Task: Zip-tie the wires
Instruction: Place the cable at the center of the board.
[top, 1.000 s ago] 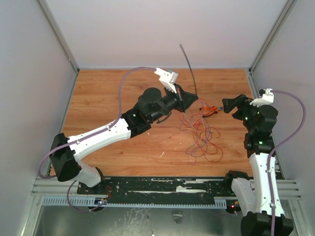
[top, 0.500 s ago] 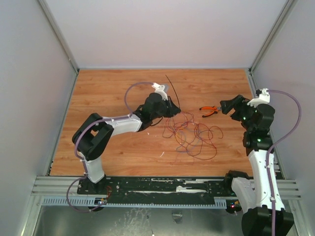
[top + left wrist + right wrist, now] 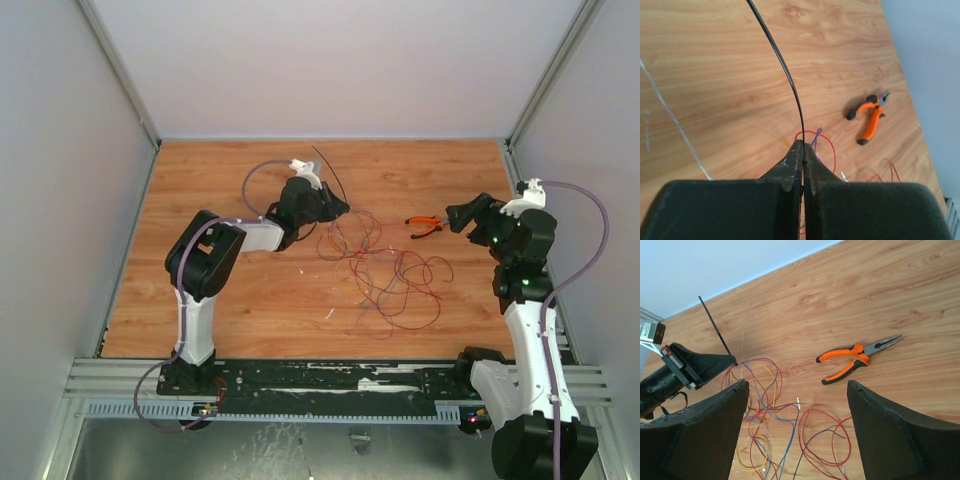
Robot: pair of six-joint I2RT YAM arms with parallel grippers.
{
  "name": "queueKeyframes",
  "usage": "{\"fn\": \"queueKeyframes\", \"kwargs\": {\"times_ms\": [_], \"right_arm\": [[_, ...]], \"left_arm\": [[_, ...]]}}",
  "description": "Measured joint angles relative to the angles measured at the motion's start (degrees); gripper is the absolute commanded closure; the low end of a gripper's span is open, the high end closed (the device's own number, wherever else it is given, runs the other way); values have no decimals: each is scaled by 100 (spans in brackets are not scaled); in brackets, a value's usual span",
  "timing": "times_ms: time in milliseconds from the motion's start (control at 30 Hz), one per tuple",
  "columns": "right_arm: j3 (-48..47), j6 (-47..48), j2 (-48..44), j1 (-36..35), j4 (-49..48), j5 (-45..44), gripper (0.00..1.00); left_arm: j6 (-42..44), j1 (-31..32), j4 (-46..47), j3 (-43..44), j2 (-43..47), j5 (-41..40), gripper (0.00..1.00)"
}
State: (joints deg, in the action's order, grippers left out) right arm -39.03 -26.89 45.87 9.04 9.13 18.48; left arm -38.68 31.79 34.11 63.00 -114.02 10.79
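My left gripper is shut on the zip tie, a thin black strip that rises back and to the left from the fingertips. In the left wrist view the strip leaves the closed jaws and curves up out of frame. The wires, red, dark and bluish loops, lie spread over the wooden floor to the right of that gripper, and their nearest loops run up to its tip. At the right, above the floor, my right gripper stands open with nothing between its fingers.
Orange-handled pliers lie on the wood between the wires and my right gripper, also seen in both wrist views. Grey walls enclose the floor on three sides. A metal rail runs along the near edge.
The left arm has folded back to the left, carrying the zip tie with it. The wire tangle has been dragged and spread leftward. The right arm has hardly moved.
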Motion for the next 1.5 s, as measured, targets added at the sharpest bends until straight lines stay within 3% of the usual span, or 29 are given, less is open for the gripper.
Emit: {"fn": "queueKeyframes", "kwargs": {"times_ms": [167,567,967,1067,1133,1167,1500], "right_arm": [[0,33,66,0,0,2,19],[33,168,297,0,-44,4,18],[37,291,407,0,-87,22,17],[37,313,407,0,-85,20,16],[37,334,407,0,-76,17,15],[37,345,407,0,-70,13,14],[125,535,284,61,-7,-111,3]], "left_arm": [[122,-251,-22,446,-448,42,100],[254,-804,-114,715,-1113,37,75],[525,-837,-341,789,-988,31,35],[568,-859,-448,625,-723,-2,20],[590,-868,-463,474,-479,-46,4],[605,-872,-461,372,-337,-61,2],[435,-951,-343,-1176,1381,-50,2]]}}
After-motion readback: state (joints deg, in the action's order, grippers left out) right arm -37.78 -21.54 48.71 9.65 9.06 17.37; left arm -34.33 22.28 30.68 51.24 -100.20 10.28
